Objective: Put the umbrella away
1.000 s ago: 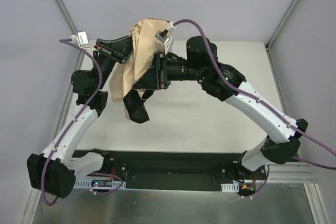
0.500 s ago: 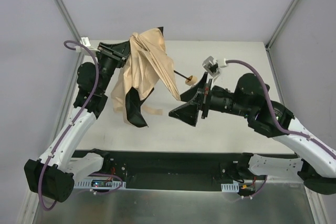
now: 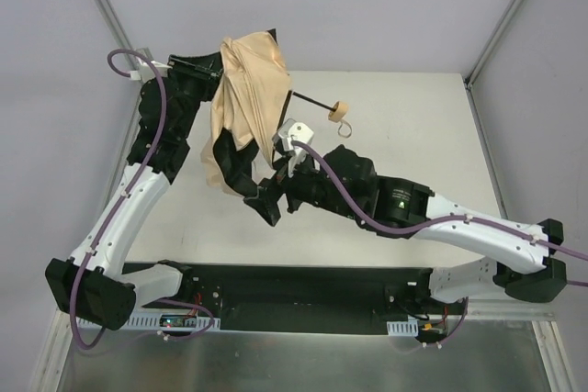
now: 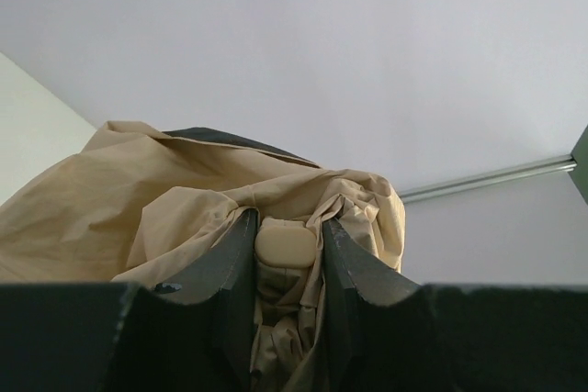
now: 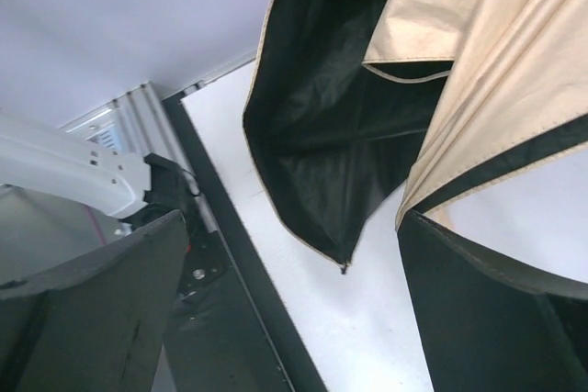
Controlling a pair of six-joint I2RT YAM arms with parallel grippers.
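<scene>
The umbrella [image 3: 250,89] hangs in the air at the back left, its beige canopy crumpled and black flaps drooping toward the table. Its thin dark shaft points right and ends in a pale knob handle [image 3: 339,111]. My left gripper [image 3: 209,71] is shut on the umbrella's top end; in the left wrist view a beige cap [image 4: 285,247] sits pinched between the fingers [image 4: 231,259] with fabric bunched around it. My right gripper [image 3: 266,201] stands open just under the hanging flaps. Between its wide fingers [image 5: 92,319] I see the beige canopy, its black lining [image 5: 340,135] and the table.
The white table [image 3: 395,153] lies under the umbrella. A black base rail [image 3: 303,286] runs along the near edge, seen also in the right wrist view [image 5: 230,319]. Metal frame posts [image 3: 106,6] rise at the back corners against grey walls.
My right gripper opened, let go of the umbrella, swung out right past the handle, then came in low under the canopy. The left arm lowered and turned the umbrella.
</scene>
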